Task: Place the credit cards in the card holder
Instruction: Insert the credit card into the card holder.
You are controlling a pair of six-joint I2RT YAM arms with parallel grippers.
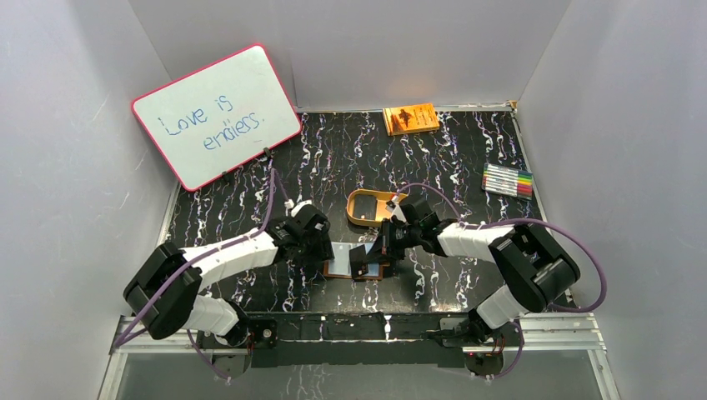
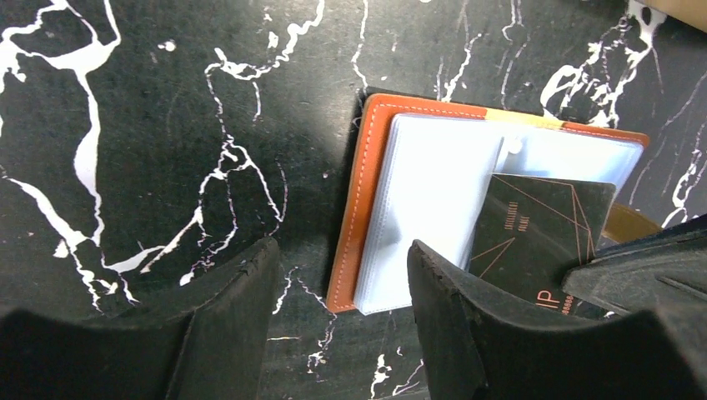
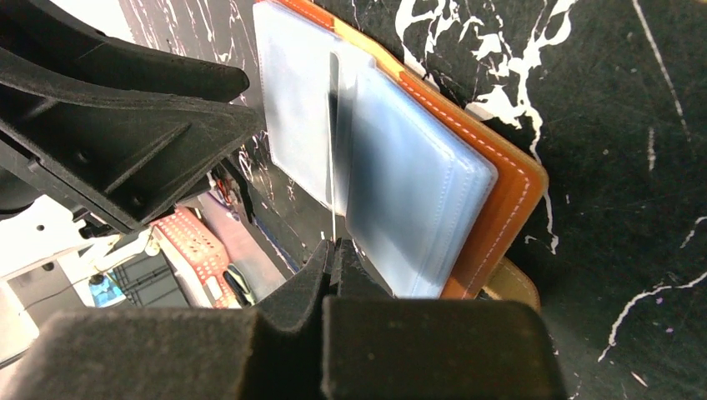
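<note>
The card holder (image 1: pixel 340 268) lies open on the black marble table, orange-brown leather with clear plastic sleeves (image 2: pixel 433 167). My right gripper (image 1: pixel 379 248) is shut on a dark credit card (image 2: pixel 542 225) with thin orange lines. It holds the card over the sleeves. In the right wrist view the card (image 3: pixel 332 150) shows edge-on, standing between two sleeves (image 3: pixel 417 208), pinched at my fingertips (image 3: pixel 335 246). My left gripper (image 2: pixel 342 254) is open at the holder's corner, one finger (image 2: pixel 467 317) over the sleeve edge. I cannot tell whether it touches. Another dark card lies in the tray behind the holder.
A tan oval tray (image 1: pixel 371 207) sits just behind the holder. An orange book (image 1: pixel 411 118) lies at the back, a marker pack (image 1: pixel 508 179) at the right, and a whiteboard (image 1: pixel 217 117) leans at the back left. Grey walls close in three sides.
</note>
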